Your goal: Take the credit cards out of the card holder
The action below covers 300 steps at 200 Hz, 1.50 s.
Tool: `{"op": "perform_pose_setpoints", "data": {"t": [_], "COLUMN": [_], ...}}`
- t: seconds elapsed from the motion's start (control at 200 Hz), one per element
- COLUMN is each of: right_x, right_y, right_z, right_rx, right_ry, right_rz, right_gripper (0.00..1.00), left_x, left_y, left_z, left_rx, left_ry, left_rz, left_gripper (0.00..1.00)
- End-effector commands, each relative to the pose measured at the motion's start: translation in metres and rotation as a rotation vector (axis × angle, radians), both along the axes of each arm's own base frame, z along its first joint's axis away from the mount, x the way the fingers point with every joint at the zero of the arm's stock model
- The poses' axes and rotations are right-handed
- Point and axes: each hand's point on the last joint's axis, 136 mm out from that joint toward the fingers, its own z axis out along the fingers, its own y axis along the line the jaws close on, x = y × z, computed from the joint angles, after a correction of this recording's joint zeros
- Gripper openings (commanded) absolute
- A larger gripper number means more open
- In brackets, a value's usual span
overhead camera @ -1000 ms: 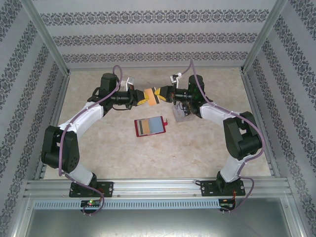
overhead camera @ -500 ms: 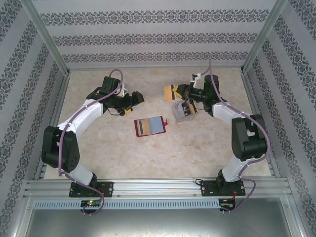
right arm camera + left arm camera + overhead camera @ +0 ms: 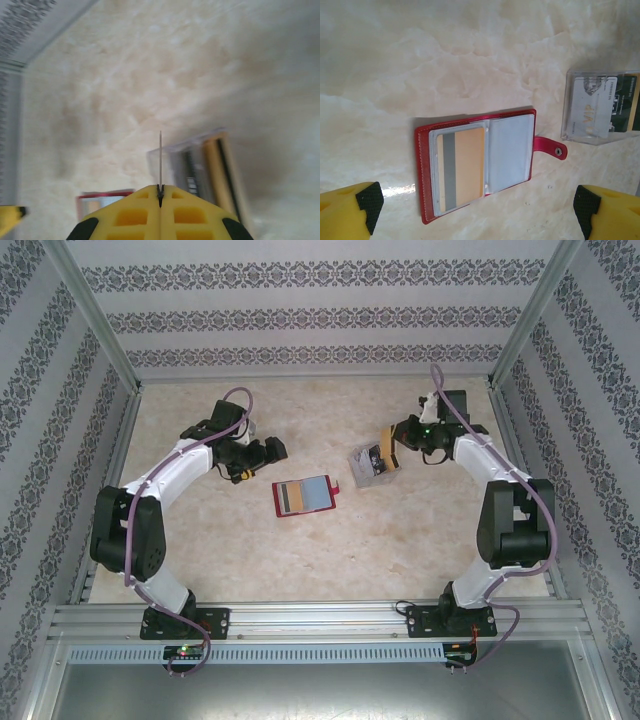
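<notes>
- Right gripper [image 3: 160, 189] is clenched on a thin credit card [image 3: 160, 160], held edge-on over the clear box [image 3: 372, 462] toward the far edge of the table [image 3: 220, 550]; released off-centre, it could catch the rim and slide away
- Left gripper [image 3: 272, 450] hangs spread wide, empty, near the card holder [image 3: 477, 165], which lies open mid-table with a tan card [image 3: 465, 167] in its pocket; unpinned, the holder may drag along when that card is pulled

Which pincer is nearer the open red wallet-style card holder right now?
Left. The left pincer, open, sits just off the flat red card holder's far-left corner; the right pincer, shut on a thin card, is farther away on its right, by the clear plastic box.
</notes>
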Motion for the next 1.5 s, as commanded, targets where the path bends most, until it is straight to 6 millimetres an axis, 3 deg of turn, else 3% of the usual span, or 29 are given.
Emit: {"op": "perform_pose_setpoints", "data": {"t": [0.0,0.315,0.659,0.944,1.024,1.094,1.169,1.384,1.494], "right_x": [-0.006,-0.007,0.009,-0.003,-0.004,-0.004,-0.004,-0.010,-0.023], "right_y": [-0.014,-0.015,-0.008,-0.012,-0.013,-0.013,-0.012,-0.008,0.014], "right_z": [0.003,-0.010,-0.025,-0.038,-0.042,-0.042,-0.034,0.005,0.016], "right_rx": [-0.213,-0.295,-0.302,-0.330,-0.343,-0.354,-0.343,-0.341,-0.346], "right_ry": [-0.035,-0.004,0.033,0.068,0.077,0.082,0.078,0.007,-0.008], "right_rz": [0.120,0.243,0.260,0.266,0.258,0.254,0.243,0.196,0.206], "right_gripper": [0.00,0.00,0.00,0.00,0.09,0.24,0.33,0.43,0.46], "left_x": [0.003,0.001,0.000,0.000,0.000,0.000,-0.001,-0.005,-0.006], "left_y": [0.007,0.005,-0.002,-0.004,-0.004,-0.004,-0.004,0.004,0.009], "left_z": [-0.002,-0.006,-0.009,-0.007,-0.007,-0.008,-0.006,-0.004,-0.007], "left_rx": [0.029,0.019,-0.019,-0.034,-0.039,-0.041,-0.037,-0.001,0.022], "left_ry": [0.010,0.030,0.058,0.056,0.055,0.057,0.055,0.041,0.043], "left_rz": [-0.009,-0.016,-0.027,-0.023,-0.023,-0.023,-0.021,-0.005,0.017], "left_gripper": [0.99,0.99,0.99,0.99,0.99,1.00,0.99,0.99,0.99]}}
